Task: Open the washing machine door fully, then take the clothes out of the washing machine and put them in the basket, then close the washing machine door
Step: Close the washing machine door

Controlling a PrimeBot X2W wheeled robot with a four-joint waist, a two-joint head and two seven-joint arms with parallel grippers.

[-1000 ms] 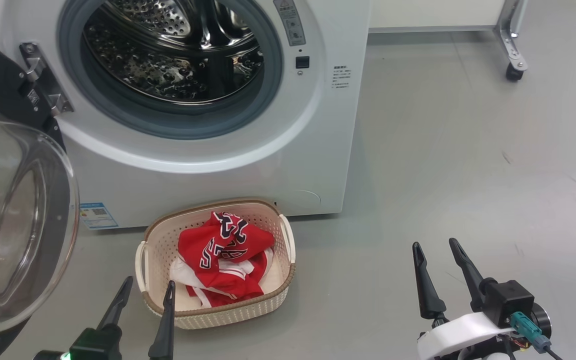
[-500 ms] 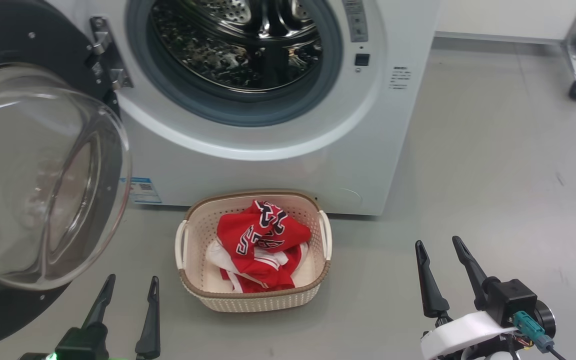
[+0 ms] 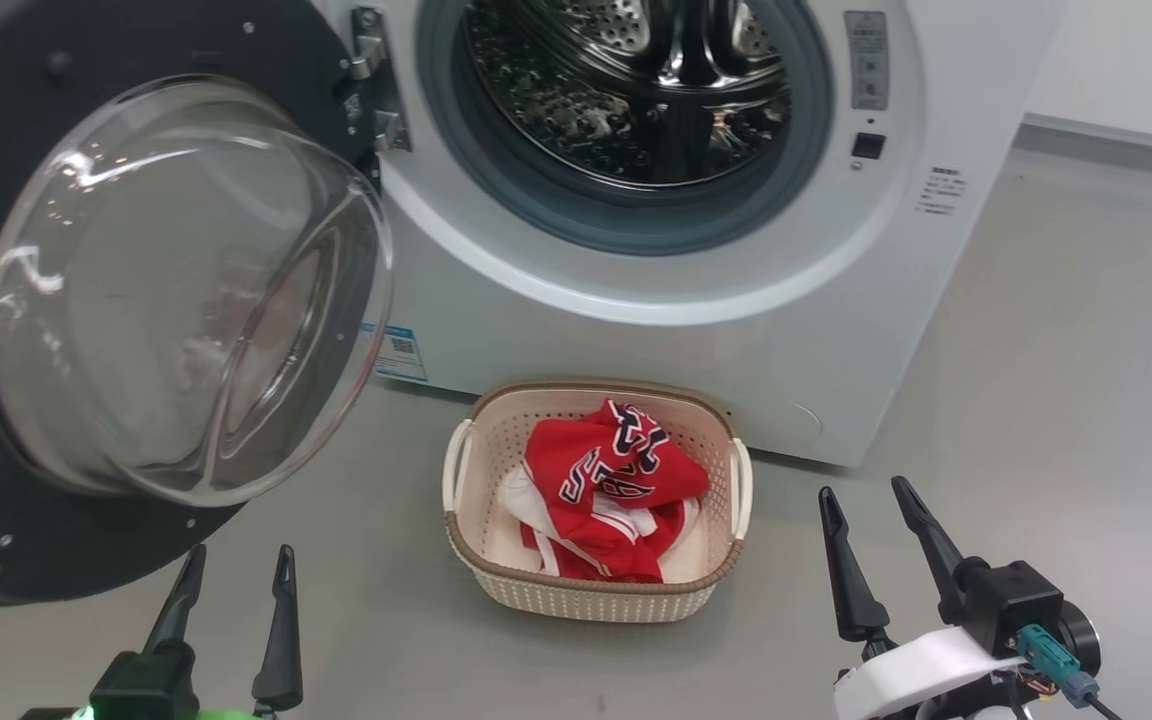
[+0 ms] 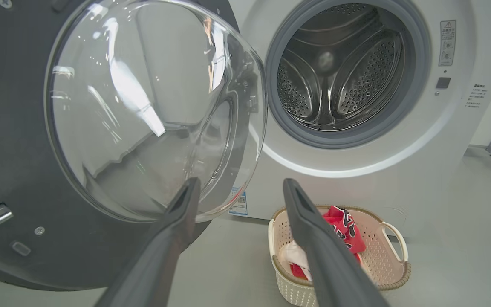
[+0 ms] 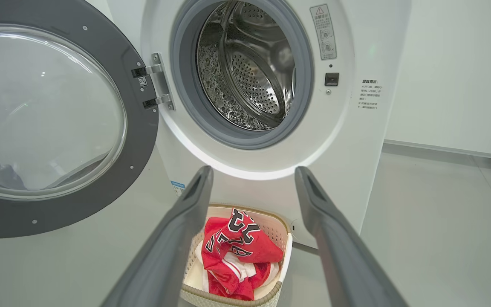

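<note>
The left claw (image 3: pixel 241 552) hangs low over the smooth grey floor (image 3: pixel 1036 400) at the near left. Its two long dark fingers are parted with nothing between them. At the near right, the right claw (image 3: pixel 861 488) is likewise spread and empty.

Between the claws and a little farther off, the small cream perforated plastic basket (image 3: pixel 596 598), with a brown woven-look rim and white side handles, stands on the floor just before the machine. The red clothes (image 3: pixel 606 470) lie heaped inside it, navy-and-white lettering uppermost.

To the left, the large round glossy black washing machine door (image 3: pixel 176 290), with its bulging clear glass bowl, stands swung wide open on metal hinge brackets (image 3: pixel 376 90).

Behind stands the big white front-loading washing machine (image 3: pixel 636 340). Its perforated steel drum (image 3: pixel 636 80) is open to view within the grey rubber seal (image 3: pixel 636 225).
</note>
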